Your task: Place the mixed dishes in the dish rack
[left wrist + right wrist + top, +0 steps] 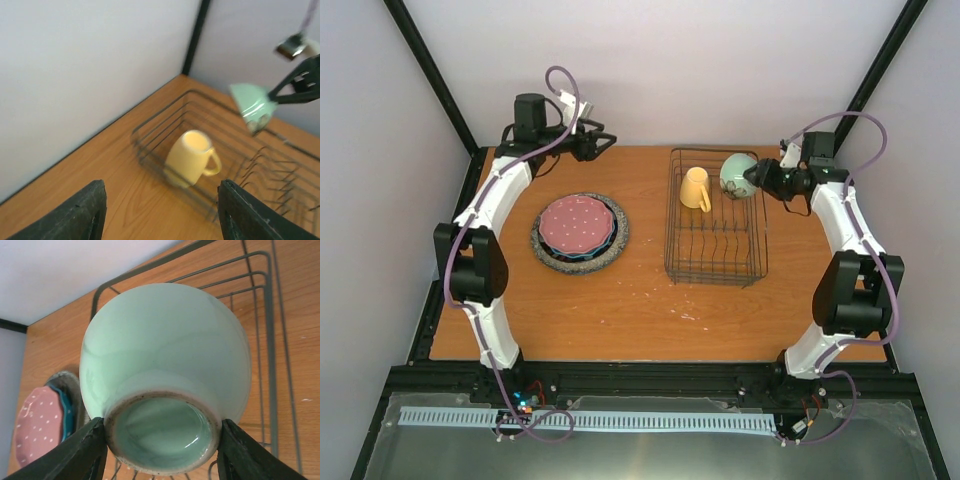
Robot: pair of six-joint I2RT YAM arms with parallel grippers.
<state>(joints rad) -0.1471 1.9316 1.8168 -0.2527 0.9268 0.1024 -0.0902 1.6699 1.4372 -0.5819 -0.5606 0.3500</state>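
Table (640,300): wood-topped; all the dishes but the bowl, and the rack, are carried on it.
Rack (715,272): dark wire, set on the right half of the table, long side running near to far. Upright dividers are seen in the near half.
Grey plate (548,256): lowest of a stack left of the rack, well apart from it; only its speckled rim is seen.
Teal plate (612,233): lies on the grey plate; only a thin edge is shown.
Pink plate (577,223): topmost, dotted, face up.
Mug (696,188): yellow, lodged tilted in the far left corner of the rack, handle turned toward the rack's middle.
Bowl (165,365): mint green, held tilted over the far right corner of the rack, foot ring turned toward the right wrist. Contact with the wires cannot be told.
Right fingers (82,452): clamped on the bowl at its foot, one on each side.
Left fingers (80,215): spread apart, nothing between them; raised over the far left of the table, pointed toward the rack.
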